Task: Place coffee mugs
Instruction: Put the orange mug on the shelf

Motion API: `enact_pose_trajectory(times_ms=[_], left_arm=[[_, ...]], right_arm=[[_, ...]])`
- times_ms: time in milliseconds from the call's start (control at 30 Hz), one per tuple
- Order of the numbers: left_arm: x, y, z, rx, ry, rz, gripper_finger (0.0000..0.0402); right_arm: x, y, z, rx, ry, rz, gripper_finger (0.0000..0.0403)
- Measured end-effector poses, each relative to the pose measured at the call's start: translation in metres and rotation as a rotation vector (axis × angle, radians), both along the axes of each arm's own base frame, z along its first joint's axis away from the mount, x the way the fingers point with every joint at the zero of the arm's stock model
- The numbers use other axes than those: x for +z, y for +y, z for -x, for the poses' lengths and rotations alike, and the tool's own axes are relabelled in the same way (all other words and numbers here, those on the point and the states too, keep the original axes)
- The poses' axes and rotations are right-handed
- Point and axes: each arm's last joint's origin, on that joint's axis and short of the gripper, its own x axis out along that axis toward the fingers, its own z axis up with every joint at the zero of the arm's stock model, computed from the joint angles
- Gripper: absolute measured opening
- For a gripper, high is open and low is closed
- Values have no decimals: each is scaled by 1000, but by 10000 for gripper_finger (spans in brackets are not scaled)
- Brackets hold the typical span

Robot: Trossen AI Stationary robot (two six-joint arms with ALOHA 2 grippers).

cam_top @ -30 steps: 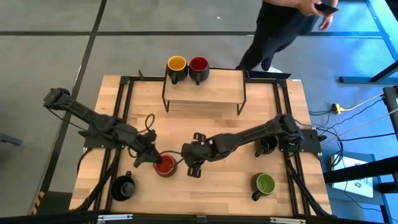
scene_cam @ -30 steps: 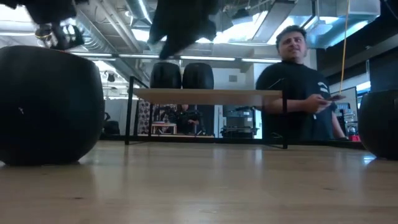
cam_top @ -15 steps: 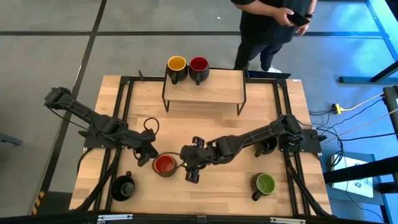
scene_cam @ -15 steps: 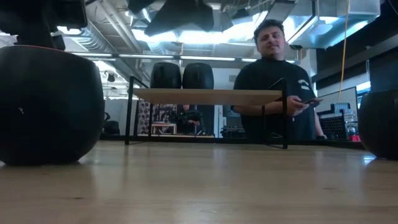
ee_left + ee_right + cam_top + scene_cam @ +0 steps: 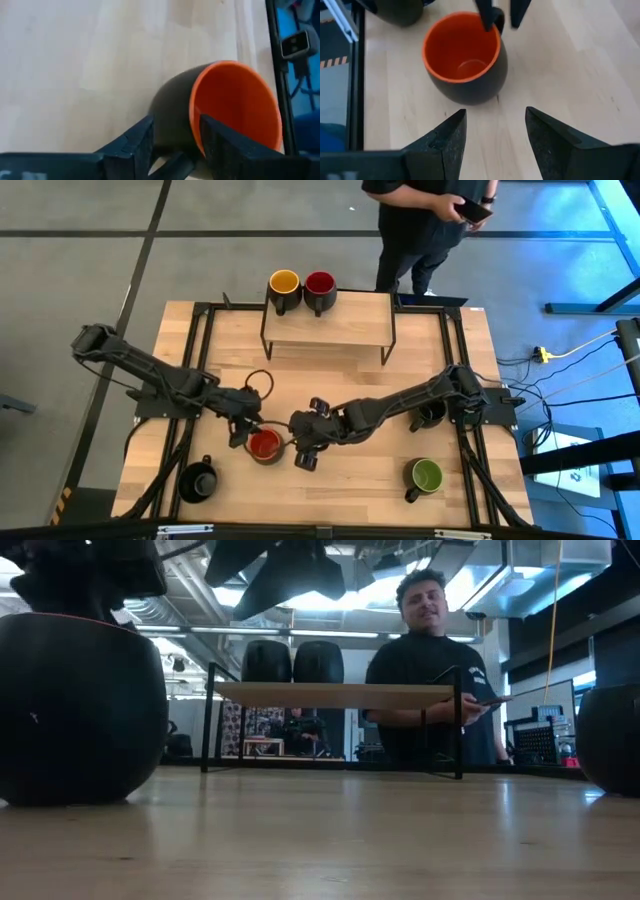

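Note:
An orange-red-lined black mug [image 5: 264, 445] stands upright on the table near the front, left of centre; it also shows as the big dark shape at the left of the low view [image 5: 80, 705]. My left gripper [image 5: 244, 431] comes at it slanting down from the left and is open. One finger [image 5: 216, 142] is in front of the orange inside and the other [image 5: 140, 145] is outside the black wall. My right gripper [image 5: 495, 114] hovers open just right of the mug, apart from it. Yellow [image 5: 284, 284] and red [image 5: 319, 283] mugs stand on the wooden shelf [image 5: 340, 325]. My left gripper stands open astride the mug's rim [image 5: 196, 117], close to the handle [image 5: 176, 161], slanting down from the table's left. I cannot tell whether either finger touches the wall. The mug rests on its base on the table.
A black mug [image 5: 198, 480] sits at the front left, a green-lined one [image 5: 425, 475] at the front right, and another black one [image 5: 430, 413] under my right arm. A person [image 5: 425, 220] stands behind the table's far edge.
My left gripper drew back a little from the orange-red mug toward the table's left, then came back to its rim, lower and tipped further down. The mug has stayed where it was. The person behind the table has stepped toward the left.

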Motion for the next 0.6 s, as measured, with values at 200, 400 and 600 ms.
enact_pose_trajectory(times_ms=[200, 400, 600], left_arm=[[-17, -7, -8, -59, 84, -14, 153], [-21, -8, -11, -92, 82, -56, 110], [-5, -10, -14, -211, 75, -147, 17]], right_arm=[[-1, -1, 1, -26, 9, 4, 191], [-2, -2, 2, -31, 24, 17, 191], [-2, 9, 13, -38, 79, 38, 191]])
